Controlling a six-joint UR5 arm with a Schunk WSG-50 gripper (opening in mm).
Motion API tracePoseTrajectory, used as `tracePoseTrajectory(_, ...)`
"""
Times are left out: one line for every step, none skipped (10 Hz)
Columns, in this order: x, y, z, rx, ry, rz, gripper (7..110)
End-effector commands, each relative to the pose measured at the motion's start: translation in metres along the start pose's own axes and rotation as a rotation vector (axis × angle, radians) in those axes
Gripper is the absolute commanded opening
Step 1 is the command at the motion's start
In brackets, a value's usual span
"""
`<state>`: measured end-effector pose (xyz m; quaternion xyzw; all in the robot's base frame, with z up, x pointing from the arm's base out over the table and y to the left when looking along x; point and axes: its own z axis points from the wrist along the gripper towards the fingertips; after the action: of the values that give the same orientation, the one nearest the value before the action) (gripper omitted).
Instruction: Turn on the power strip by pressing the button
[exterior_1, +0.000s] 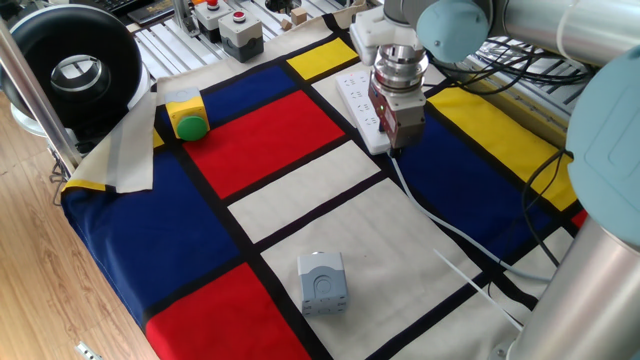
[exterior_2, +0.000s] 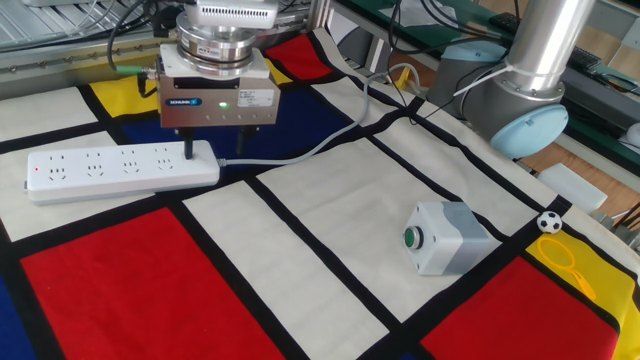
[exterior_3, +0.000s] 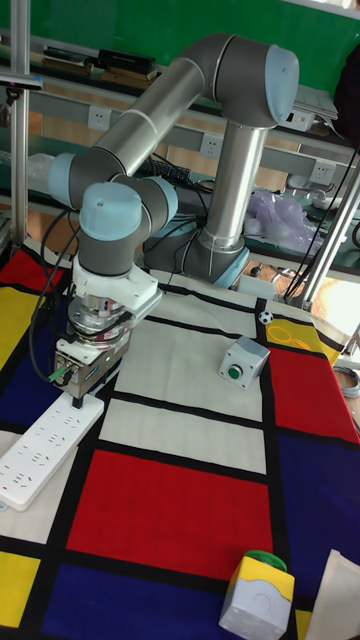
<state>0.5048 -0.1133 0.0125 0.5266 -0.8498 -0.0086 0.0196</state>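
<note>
Poised over power strip (exterior_2: 120, 167) cable end.
Gripper (exterior_2: 214, 155) fingers spread apart, one fingertip (exterior_2: 187, 153) touching strip top near cable.

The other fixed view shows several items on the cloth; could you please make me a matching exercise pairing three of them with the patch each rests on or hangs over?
Things:
1. power strip
2. grey box with a green button
3. gripper

Places:
A. white patch, right of the middle
B. above the strip's cable end, by the blue patch
C. white patch at the left edge

Pairs: 1-C, 2-A, 3-B
</note>
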Motion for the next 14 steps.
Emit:
tracePoseTrajectory(-0.0017,0.0019,0.0000,-0.012,-0.012,0.008,66)
tracePoseTrajectory(-0.0022,0.0021,-0.0001,-0.013,-0.013,0.010,66)
tracePoseTrajectory(-0.0025,0.0027,-0.0002,-0.015,-0.014,0.011,66)
tracePoseTrajectory(-0.0006,0.0015,0.0000,-0.011,-0.006,0.012,66)
tracePoseTrajectory(-0.0002,0.0012,0.0001,-0.010,-0.004,0.010,66)
tracePoseTrajectory(-0.0006,0.0012,0.0002,-0.011,-0.006,0.012,66)
tracePoseTrajectory(-0.0007,0.0011,0.0003,-0.011,-0.006,0.012,66)
tracePoseTrajectory(-0.0012,0.0006,0.0005,-0.009,-0.006,0.012,66)
tracePoseTrajectory(-0.0015,0.0012,0.0002,-0.011,-0.006,0.013,66)
tracePoseTrajectory(-0.0011,-0.0004,0.0006,-0.006,-0.003,0.013,66)
tracePoseTrajectory(-0.0022,0.0004,0.0006,-0.009,-0.006,0.013,66)
tracePoseTrajectory(-0.0036,0.0015,-0.0007,-0.010,-0.008,0.016,66)
tracePoseTrajectory(-0.0035,0.0013,-0.0012,-0.009,-0.006,0.018,66)
tracePoseTrajectory(-0.0034,0.0007,-0.0019,-0.010,-0.008,0.016,66)
